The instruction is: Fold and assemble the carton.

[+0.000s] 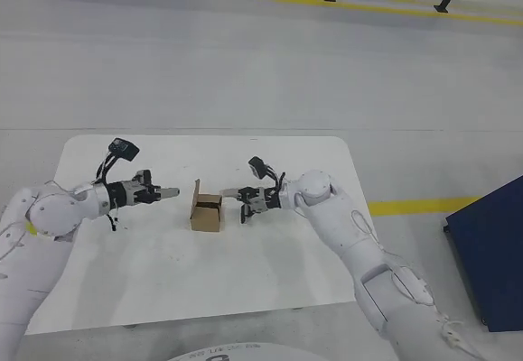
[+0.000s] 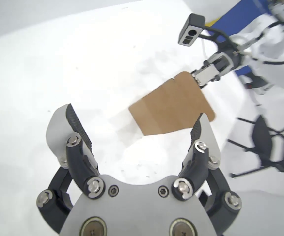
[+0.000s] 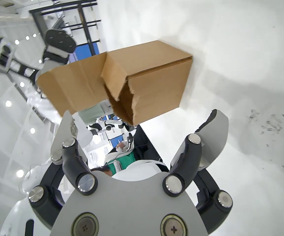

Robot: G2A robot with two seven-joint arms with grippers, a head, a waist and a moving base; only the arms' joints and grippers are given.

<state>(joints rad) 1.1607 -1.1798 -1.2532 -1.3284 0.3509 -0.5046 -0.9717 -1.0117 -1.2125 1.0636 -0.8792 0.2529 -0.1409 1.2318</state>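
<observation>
the left gripper (image 2: 135, 114) hangs just beside the carton (image 1: 207, 213), its fingers (image 2: 76, 124) spread wide with nothing between them. the right gripper (image 3: 140, 113) faces it from the other side, equally spread and empty.

the carton rests between them near the middle of the desk (image 1: 270, 271). a tall flap (image 3: 70, 87) stands up on the left arm's side, and a smaller flap (image 3: 115, 74) is bent inward with a ragged, torn edge.

it looks like thin corrugated board. that would make it light, stiff across each panel and willing to bend only along its creases. being empty, it would probably slide on the smooth desk under any sideways push, so one arm likely has to brace a wall while the other works.

the tall flap's free edge seems the best place to pinch, since it stands clear. the torn edge looks weak and is better left alone.

bare desk surrounds the carton, and every desk edge is well apart from it, so both arms have room to swing. beyond the far edge there is only floor (image 1: 261, 72).
</observation>
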